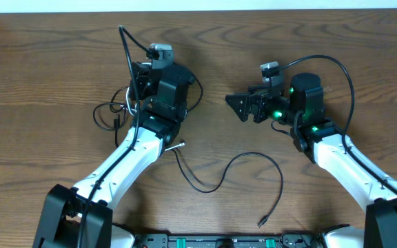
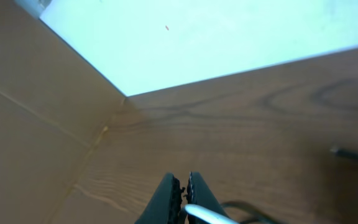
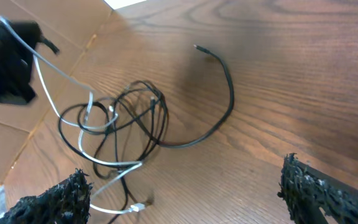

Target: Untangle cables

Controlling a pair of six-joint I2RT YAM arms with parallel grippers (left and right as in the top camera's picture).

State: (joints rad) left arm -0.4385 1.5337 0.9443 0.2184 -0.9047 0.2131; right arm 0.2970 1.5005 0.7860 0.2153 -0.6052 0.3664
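A tangle of thin black and white cables (image 3: 123,118) lies on the wooden table, seen at the left in the overhead view as the cables (image 1: 116,111). My left gripper (image 2: 181,182) is shut on a white cable (image 2: 199,213), which rises from the tangle up to it. From overhead the left gripper (image 1: 142,79) sits above the tangle's right side. One black cable (image 1: 236,165) trails loose across the middle of the table. My right gripper (image 1: 243,107) points left, open and empty, with its fingertips (image 3: 61,199) wide apart, short of the tangle.
A white plug end (image 3: 143,204) lies near my right gripper's left finger. A black plug end (image 3: 197,46) lies farther off. A cardboard wall (image 2: 36,124) borders the table's left edge.
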